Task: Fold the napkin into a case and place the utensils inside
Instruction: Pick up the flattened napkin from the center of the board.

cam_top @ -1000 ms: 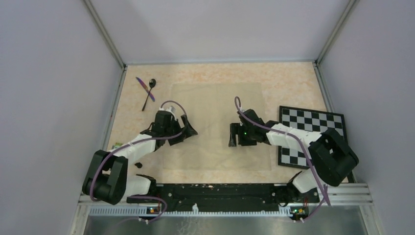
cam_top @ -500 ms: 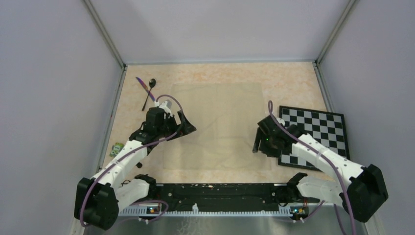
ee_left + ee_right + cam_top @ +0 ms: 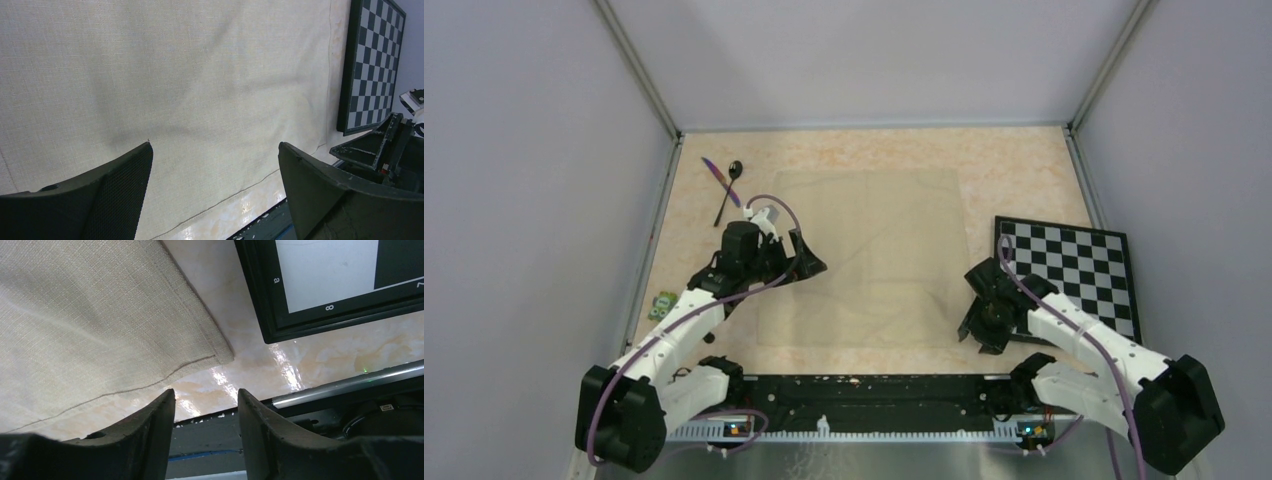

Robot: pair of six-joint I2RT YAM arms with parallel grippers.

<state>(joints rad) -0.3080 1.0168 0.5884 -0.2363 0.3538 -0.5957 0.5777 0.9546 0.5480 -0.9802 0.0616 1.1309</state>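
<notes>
The beige napkin (image 3: 864, 255) lies spread flat in one layer at mid-table; no case is in view. Off its far left corner, the black spoon (image 3: 735, 170) and the purple knife (image 3: 712, 168) lie crossed on the tabletop. My left gripper (image 3: 809, 258) hovers wide open over the napkin's left part, and cloth (image 3: 200, 75) fills the view beyond it (image 3: 215, 150). My right gripper (image 3: 980, 328) is at the napkin's near right corner (image 3: 220, 352). It (image 3: 205, 392) is open with a narrow gap, nothing between the fingers, and its tips are just past the hem.
A black-and-white checkerboard (image 3: 1064, 275) lies right of the napkin, close to my right gripper, and its frame (image 3: 260, 300) shows in the right wrist view. A metal rail (image 3: 874, 390) runs along the near edge. A small green item (image 3: 662, 303) sits at the left edge.
My right gripper has swung from over the napkin's middle to its near right corner, and its jaws have narrowed. My left gripper rose a little, still wide open.
</notes>
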